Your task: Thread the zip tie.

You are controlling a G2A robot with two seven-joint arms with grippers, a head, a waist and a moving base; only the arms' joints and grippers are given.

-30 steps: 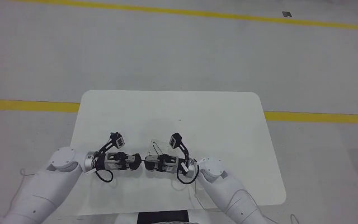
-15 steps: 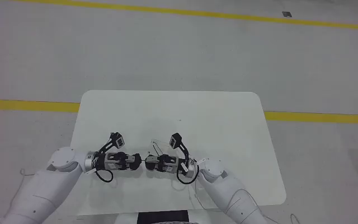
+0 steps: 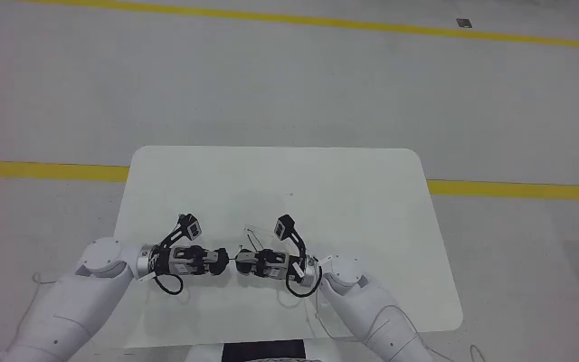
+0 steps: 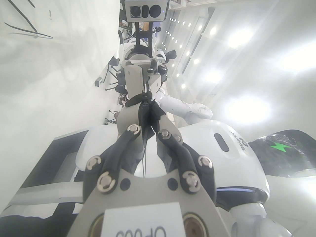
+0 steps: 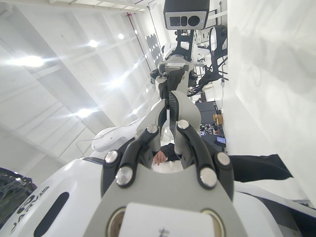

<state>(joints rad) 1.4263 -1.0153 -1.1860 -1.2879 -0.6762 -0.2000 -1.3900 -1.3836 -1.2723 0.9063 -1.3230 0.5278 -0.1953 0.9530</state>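
Note:
My two grippers meet tip to tip above the table's front middle. The left gripper (image 3: 223, 261) (image 4: 146, 101) is shut on a thin black zip tie (image 4: 145, 146), whose strand runs back between its fingers. Facing it, the right gripper (image 3: 244, 262) (image 5: 168, 102) is shut too, pinching the zip tie's other end (image 4: 146, 88) right at the left fingertips. In the right wrist view the left gripper (image 5: 172, 80) sits directly beyond my own shut fingers. The held tie shows as a thin dark line between the gripper tips in the top view.
A few spare black zip ties (image 3: 251, 237) (image 4: 23, 29) lie on the white table (image 3: 362, 208) just beyond the grippers. A small dark speck (image 3: 290, 193) sits farther back. The table's front edge runs close under both forearms.

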